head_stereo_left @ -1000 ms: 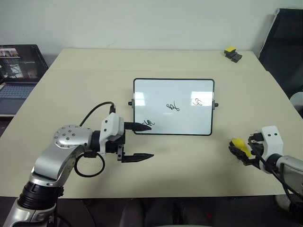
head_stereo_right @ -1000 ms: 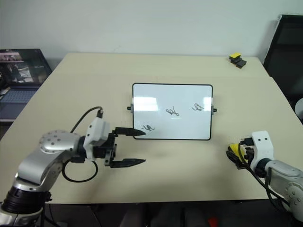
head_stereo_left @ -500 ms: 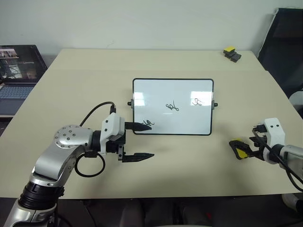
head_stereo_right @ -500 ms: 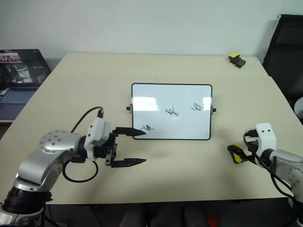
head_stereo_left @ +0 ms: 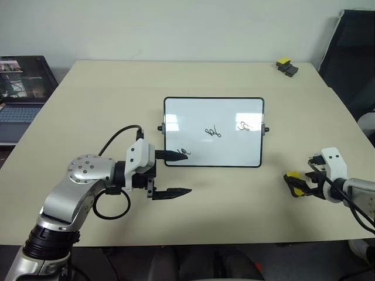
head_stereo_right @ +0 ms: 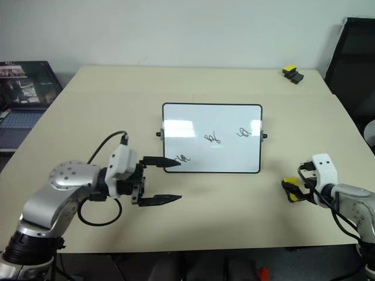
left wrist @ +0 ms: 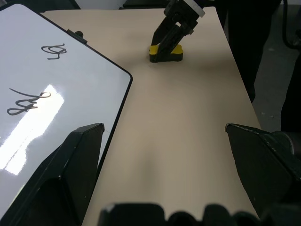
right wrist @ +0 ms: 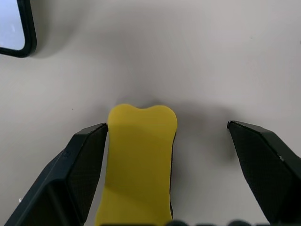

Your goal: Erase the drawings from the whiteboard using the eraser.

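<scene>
The whiteboard (head_stereo_left: 214, 117) stands in the middle of the table with three black drawings (head_stereo_left: 213, 133) on it. The yellow eraser (head_stereo_left: 298, 182) rests on the table to the board's right. My right gripper (head_stereo_left: 293, 185) is open and down around it. In the right wrist view the eraser (right wrist: 138, 160) sits against one finger (right wrist: 80, 160), with a wide gap to the other finger. My left gripper (head_stereo_left: 179, 174) hangs open at the board's lower left corner, its far finger tip over the scribble there. The left wrist view shows the board (left wrist: 28, 70) and the right gripper over the eraser (left wrist: 167, 52).
A black blocky object with a yellow top (head_stereo_left: 287, 66) sits at the table's far right corner. A laptop (head_stereo_left: 20, 88) stands off the table's left side, and a black chair (head_stereo_left: 351, 64) at the far right. The table edge (head_stereo_left: 234, 243) runs close below both arms.
My right wrist has turned and shifted slightly forward, its fingers settling lower around the eraser, which stays where it was. The left arm and the board have not moved.
</scene>
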Motion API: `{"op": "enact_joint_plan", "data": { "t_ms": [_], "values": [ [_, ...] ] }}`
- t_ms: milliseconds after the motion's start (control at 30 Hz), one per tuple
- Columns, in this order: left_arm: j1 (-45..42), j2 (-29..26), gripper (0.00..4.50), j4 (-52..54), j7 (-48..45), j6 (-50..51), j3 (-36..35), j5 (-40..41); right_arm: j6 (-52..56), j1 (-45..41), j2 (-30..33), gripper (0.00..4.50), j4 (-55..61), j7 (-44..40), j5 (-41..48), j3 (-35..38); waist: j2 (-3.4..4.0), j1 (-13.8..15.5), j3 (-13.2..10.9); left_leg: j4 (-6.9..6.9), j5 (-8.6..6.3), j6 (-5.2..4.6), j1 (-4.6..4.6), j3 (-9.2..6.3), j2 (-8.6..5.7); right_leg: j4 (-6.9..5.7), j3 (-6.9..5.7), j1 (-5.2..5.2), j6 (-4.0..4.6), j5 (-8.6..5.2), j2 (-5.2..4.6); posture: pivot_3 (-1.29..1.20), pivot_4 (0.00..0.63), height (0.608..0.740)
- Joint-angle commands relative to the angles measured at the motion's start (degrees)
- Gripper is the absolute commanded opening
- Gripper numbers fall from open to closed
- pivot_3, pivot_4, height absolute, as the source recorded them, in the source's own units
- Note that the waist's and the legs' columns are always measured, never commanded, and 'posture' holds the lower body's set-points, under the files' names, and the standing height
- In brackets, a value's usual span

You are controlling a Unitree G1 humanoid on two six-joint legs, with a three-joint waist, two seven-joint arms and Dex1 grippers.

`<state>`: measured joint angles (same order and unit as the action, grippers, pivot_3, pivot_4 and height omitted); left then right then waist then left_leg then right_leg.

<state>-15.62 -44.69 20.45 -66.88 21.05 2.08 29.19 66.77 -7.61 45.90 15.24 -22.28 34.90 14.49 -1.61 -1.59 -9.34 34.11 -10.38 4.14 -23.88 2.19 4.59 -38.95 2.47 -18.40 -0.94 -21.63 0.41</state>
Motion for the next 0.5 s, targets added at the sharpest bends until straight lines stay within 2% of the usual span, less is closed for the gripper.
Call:
{"op": "enact_joint_plan", "data": {
  "t_ms": [33,500],
  "values": [
    [-0.06,0.02,4.5,2.42,0.25,-0.18,-0.39,0.6,-0.38,-0.85,-0.34,4.46,0.19,-0.38,-0.82,0.65,0.0,0.0,0.0,0.0,0.0,0.0,0.0,0.0,0.0,0.0,0.0,0.0,0.0,0.0,0.0,0.0,0.15,0.74],
    [0.3,0.03,4.5,2.64,0.42,-0.18,-0.57,0.59,0.3,-1.29,-1.88,4.46,2.58,-0.67,-2.51,-1.09,0.0,0.0,0.0,0.02,0.0,0.0,0.0,0.0,0.0,0.0,0.01,0.0,0.0,0.0,0.0,0.0,0.15,0.74]
  ]
}}
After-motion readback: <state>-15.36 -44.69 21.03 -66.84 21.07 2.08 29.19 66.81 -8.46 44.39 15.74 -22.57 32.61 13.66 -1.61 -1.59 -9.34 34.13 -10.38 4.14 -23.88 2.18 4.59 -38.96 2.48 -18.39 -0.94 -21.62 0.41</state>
